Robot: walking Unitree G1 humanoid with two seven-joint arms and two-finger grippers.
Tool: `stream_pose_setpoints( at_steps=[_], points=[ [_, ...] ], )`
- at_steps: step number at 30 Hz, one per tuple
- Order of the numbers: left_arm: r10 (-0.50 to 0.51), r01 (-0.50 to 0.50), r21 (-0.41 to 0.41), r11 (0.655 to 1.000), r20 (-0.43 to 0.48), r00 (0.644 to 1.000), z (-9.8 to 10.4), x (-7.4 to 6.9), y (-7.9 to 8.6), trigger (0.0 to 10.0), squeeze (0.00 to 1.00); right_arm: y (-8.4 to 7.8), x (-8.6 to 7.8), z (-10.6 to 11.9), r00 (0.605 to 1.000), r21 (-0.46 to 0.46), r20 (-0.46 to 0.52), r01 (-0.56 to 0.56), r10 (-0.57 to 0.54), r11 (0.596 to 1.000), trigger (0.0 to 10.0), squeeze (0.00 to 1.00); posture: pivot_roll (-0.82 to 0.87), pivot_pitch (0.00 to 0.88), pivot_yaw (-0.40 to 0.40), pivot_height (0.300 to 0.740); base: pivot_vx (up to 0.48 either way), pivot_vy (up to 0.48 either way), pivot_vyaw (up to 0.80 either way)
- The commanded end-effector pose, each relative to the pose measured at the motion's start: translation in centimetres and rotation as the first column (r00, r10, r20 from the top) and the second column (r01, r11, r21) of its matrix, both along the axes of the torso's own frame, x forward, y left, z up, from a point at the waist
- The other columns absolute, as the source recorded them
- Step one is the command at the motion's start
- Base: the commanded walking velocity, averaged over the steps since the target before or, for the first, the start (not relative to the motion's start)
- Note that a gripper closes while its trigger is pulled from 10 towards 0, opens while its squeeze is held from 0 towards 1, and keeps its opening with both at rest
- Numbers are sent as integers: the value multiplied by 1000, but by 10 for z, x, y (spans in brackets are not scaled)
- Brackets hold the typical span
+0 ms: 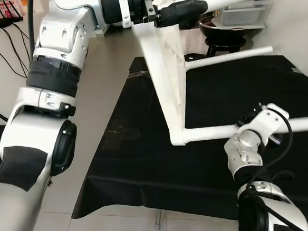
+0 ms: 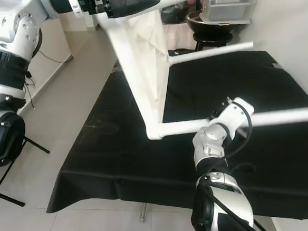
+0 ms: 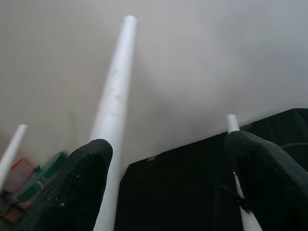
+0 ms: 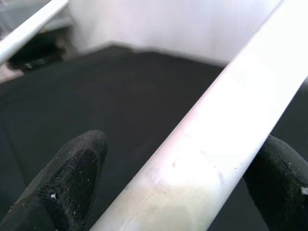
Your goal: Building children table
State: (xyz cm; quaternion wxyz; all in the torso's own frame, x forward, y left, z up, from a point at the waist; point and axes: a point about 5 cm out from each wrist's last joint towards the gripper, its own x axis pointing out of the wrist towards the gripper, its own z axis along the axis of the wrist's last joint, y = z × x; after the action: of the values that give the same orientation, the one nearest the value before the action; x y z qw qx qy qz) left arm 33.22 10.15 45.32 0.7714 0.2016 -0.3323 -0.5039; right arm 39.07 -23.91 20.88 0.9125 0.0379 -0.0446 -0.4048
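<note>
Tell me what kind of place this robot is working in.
Probably a room in a home, used as an assembly spot: a tiled floor, a table under a black cloth, the white table frame being built, and storage bins behind.
</note>
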Motion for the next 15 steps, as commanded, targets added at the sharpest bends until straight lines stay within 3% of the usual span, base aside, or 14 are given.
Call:
stream_pose_setpoints(
  at_steps=[1, 3, 5, 6, 10, 15],
  points=[
    [3, -3, 4, 1000, 4, 1000, 1, -4, 3, 10000, 0, -4, -4, -18, 996, -5, -84, 29, -30, 1000, 10000, 1000, 102, 66, 57, 740, 0, 0, 0],
    [-1, 1, 7, 1000, 0, 1000, 0, -6, 2, 10000, 0, -7, -6, -25, 994, 23, -107, 29, -26, 999, 10000, 1000, 100, 66, 55, 740, 0, 0, 0],
    [-8, 8, 13, 1000, -4, 1000, -2, -9, 0, 10000, 0, -6, -11, -50, 982, 140, -187, 27, 0, 990, 10000, 1000, 103, 67, 55, 740, 0, 0, 0],
    [-8, 8, 13, 1000, -4, 1000, -2, -9, 0, 10000, 0, -6, -11, -50, 982, 140, -187, 27, 0, 990, 10000, 1000, 103, 67, 55, 740, 0, 0, 0],
    [-12, 12, 20, 1000, -3, 1000, -2, -13, -1, 10000, 0, 1, -20, -84, 959, 299, -282, 49, 39, 953, 10000, 1000, 109, 68, 51, 740, 0, 0, 0],
    [-6, 6, 25, 1000, -2, 1000, -3, -17, 0, 10000, 0, 6, -25, -99, 941, 357, -330, 55, 71, 932, 10000, 1000, 108, 62, 42, 740, 0, 0, 0]
  ],
)
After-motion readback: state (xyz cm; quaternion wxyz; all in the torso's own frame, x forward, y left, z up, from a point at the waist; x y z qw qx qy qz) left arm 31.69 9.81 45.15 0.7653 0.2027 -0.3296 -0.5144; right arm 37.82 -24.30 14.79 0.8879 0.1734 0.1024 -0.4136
